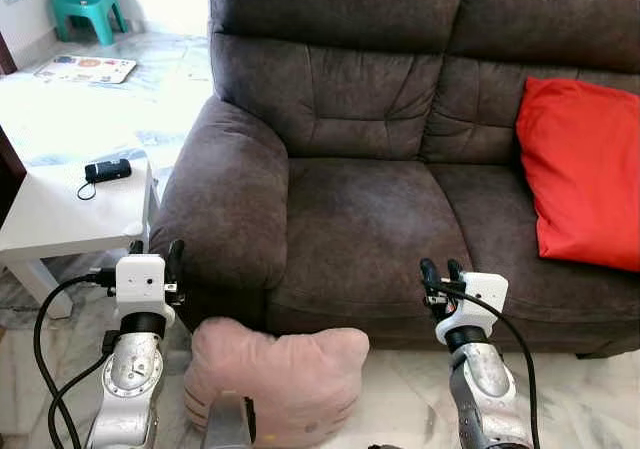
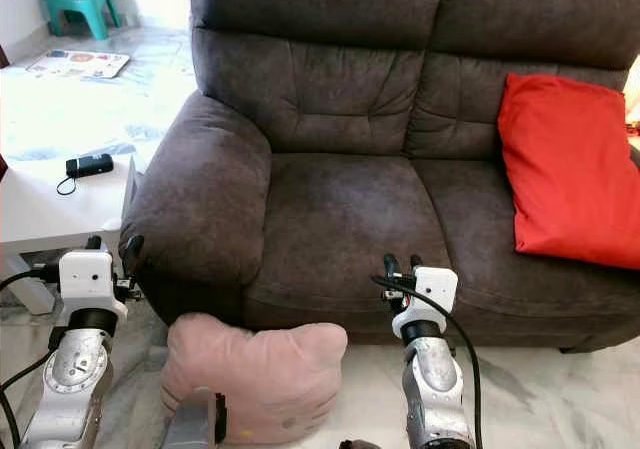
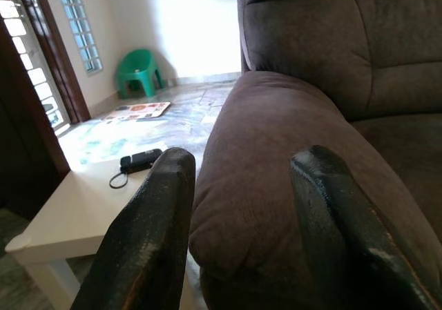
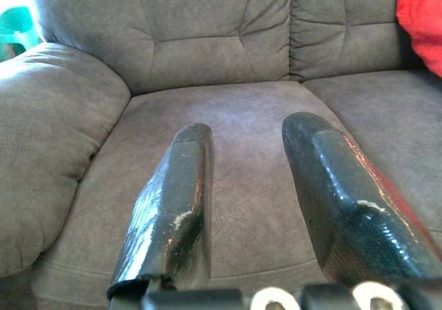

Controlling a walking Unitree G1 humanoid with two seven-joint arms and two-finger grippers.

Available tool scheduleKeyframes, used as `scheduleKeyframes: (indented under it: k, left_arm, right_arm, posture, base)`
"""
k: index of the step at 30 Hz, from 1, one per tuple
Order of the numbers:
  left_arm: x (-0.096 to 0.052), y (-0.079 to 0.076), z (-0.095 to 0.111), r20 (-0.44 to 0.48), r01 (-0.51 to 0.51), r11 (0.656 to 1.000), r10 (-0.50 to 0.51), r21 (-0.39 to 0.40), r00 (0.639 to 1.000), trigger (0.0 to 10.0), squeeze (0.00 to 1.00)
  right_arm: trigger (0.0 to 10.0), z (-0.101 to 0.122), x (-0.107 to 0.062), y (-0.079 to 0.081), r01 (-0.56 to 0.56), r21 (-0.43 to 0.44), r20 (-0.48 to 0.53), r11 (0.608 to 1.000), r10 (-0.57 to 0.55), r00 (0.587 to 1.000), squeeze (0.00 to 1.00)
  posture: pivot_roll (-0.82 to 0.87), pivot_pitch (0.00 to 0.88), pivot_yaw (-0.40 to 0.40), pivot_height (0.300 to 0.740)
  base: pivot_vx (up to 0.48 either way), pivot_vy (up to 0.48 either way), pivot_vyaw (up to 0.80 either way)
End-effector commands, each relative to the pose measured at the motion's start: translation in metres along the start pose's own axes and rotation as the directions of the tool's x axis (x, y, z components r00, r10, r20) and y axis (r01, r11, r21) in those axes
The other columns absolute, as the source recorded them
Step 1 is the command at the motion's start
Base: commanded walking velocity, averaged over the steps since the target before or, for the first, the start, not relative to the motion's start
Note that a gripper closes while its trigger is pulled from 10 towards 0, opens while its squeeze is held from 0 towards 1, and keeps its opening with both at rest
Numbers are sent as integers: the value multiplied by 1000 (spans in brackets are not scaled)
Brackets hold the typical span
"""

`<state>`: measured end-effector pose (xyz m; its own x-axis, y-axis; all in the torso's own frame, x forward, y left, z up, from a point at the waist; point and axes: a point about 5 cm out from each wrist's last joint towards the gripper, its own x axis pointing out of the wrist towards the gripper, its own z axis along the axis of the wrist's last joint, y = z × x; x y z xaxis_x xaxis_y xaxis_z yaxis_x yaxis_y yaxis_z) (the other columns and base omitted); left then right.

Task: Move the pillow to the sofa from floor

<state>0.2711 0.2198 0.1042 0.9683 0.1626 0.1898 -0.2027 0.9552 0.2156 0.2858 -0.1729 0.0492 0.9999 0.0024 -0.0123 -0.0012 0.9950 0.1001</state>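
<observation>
So the pink pillow [image 1: 275, 379] is on the floor [image 1: 400, 399], right up against the near edge of the sofa [image 1: 350, 219], just below the left seat and near the left armrest [image 1: 225, 199]. It sits between the two arms, a bit closer to the left one, so it's nicely placed for either hand to come down on it.

Neither hand is on it yet. The left hand [image 1: 153, 254] is up by the front of the armrest with its fingers [image 3: 148, 234] spread wide and nothing between them; its wrist view looks straight along the armrest. The right hand [image 1: 441, 269] hovers in front of the seat edge, fingers [image 4: 176, 206] apart too but by less, and also empty, aimed at the seat cushion. My guess is both arms are raised like this as a ready pose, and they need to drop low to reach the pillow.

The left seat is bare, so that's the obvious landing spot. A red pillow [image 1: 585, 174] leans on the backrest at the right. To the left there's a white desk [image 1: 70, 214] with a small black gadget [image 1: 107, 170] on it, close to the left arm, so worth watching the elbow there. A green chair [image 1: 87, 1] sits far back.
</observation>
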Motion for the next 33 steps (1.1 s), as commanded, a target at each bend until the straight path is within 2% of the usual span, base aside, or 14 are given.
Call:
scheduleKeyframes:
  k: [1, 17, 20, 25, 33]
  left_arm:
    - [0, -4, 0, -9, 16, 1000, -16, -15, 1000, 10000, 0]
    - [-1, -5, 0, -15, 30, 1000, -30, -8, 999, 10000, 0]
    - [-1, -5, -1, -22, 39, 999, -38, 15, 999, 10000, 0]
    - [-1, -4, -2, -27, 33, 999, -32, 28, 999, 10000, 0]
    - [-1, -3, -2, -33, 29, 999, -28, 24, 999, 10000, 0]
  right_arm:
    - [10000, 1, 0, -2, 4, 0, 6, 1000, -4, 1000, 0]
    - [10000, 0, 0, 0, -1, 8, -2, 1000, 1, 1000, 0]
    - [10000, -1, 1, 0, 0, 4, -5, 1000, 0, 1000, 0]
    - [10000, -1, 0, 1, -17, -19, -6, 1000, 17, 1000, 0]
    - [10000, -2, 0, 4, -34, -25, -7, 999, 33, 999, 0]
  posture:
    - [136, 0, -103, 591]
    - [139, 0, -101, 591]
    - [142, 0, -100, 591]
    - [141, 0, -99, 591]
    - [144, 0, -98, 591]
  base:
    - [0, 0, 0]
    - [0, 0, 0]
    - [0, 0, 0]
    - [0, -449, 0]
    - [0, -87, 589]
